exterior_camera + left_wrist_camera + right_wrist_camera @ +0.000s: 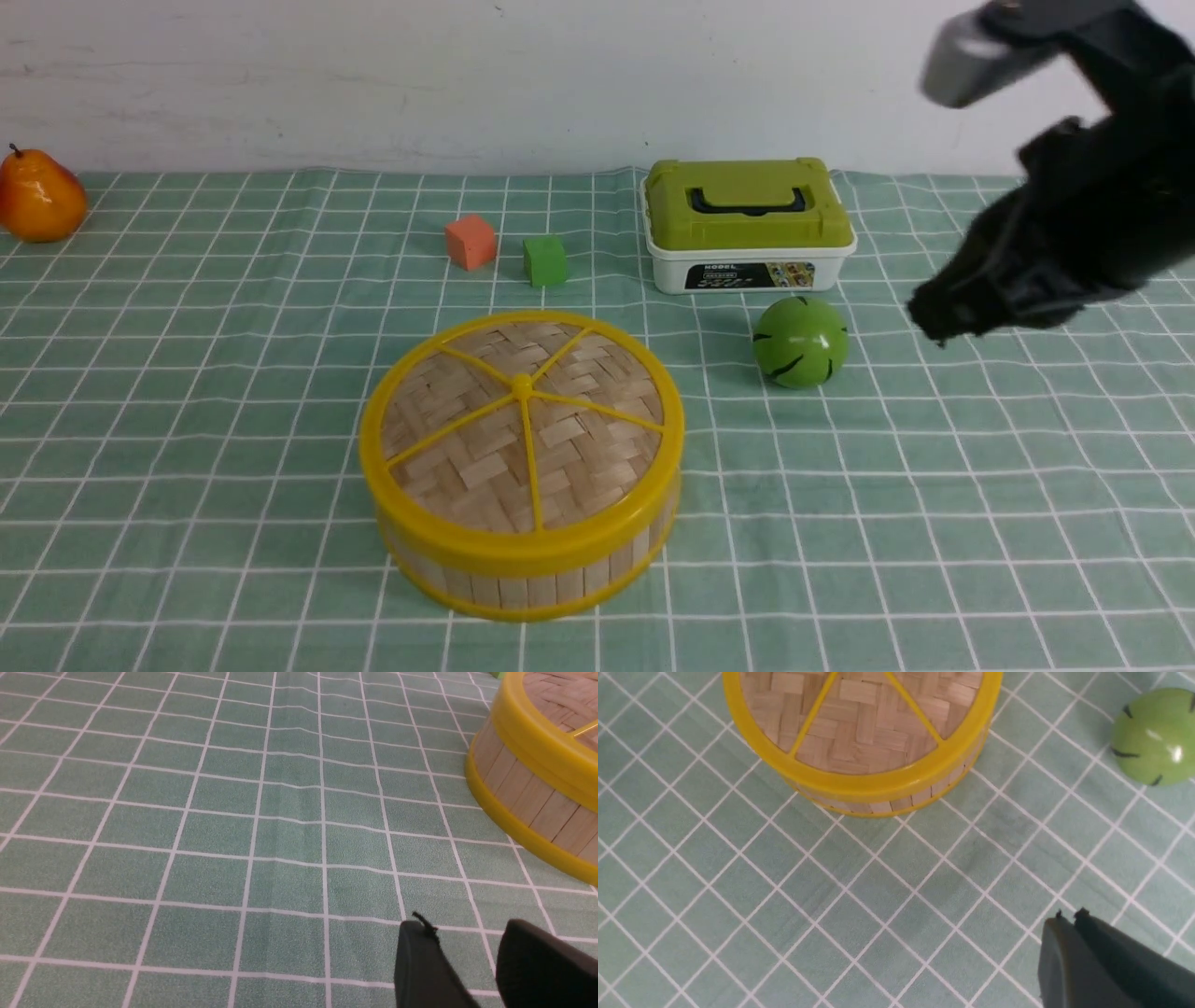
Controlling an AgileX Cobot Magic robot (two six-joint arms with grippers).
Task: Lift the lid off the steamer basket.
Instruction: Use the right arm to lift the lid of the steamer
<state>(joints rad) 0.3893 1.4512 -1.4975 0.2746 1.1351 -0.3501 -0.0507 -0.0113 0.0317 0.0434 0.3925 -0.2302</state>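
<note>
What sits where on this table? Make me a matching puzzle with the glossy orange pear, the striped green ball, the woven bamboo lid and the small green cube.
Things
1. glossy orange pear
2. round green ball with black stripes
3. round woven bamboo lid with yellow rim
4. small green cube

Places
A. on top of the slatted wooden steamer basket
B. at the far left of the green checked tablecloth
C. just in front of the white box with green lid
D. beside the small orange cube

Pairs: 1-B, 2-C, 3-A, 4-D
</note>
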